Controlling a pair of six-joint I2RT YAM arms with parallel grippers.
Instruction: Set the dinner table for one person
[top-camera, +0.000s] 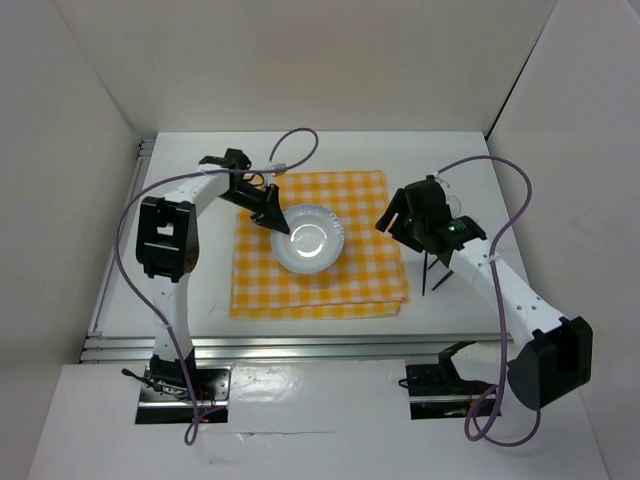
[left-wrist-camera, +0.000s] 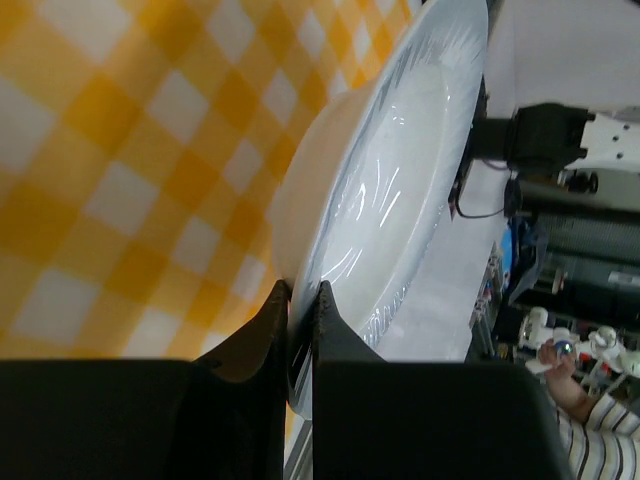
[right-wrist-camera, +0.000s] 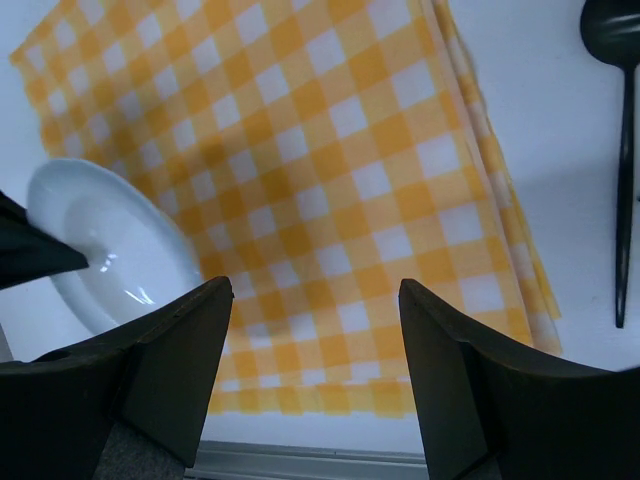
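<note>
Desk (top-camera: 350, 150) surface, broad and white, floors the walled enclosure, with silver rails (top-camera: 300, 347) along its near and left edges, and it carries everything in play. On its middle lies a yellow-and-white checked cloth (top-camera: 340, 285), presumably serving as the place mat. A shallow white dish (top-camera: 308, 240) is held in the air above the cloth, not yet set down as a place setting wants. The left tool (top-camera: 272, 214) is clenched on the dish's far-left rim, its fingers (left-wrist-camera: 270, 330) pinching the thin edge from either side. That hold seems better suited to lowering the dish into position than to carrying it far. The right tool (right-wrist-camera: 315, 300) hangs released and empty over the cloth's right part. It is near a black spoon (right-wrist-camera: 626, 200) lying on bare desk just beside the cloth's right edge, a sensible post, I judge, for fetching cutlery. Room is fair: open cloth spreads below the dish and bare desk lies beyond the cloth's far and left edges. The right strip is crowded by the arm, and white walls close three sides.
</note>
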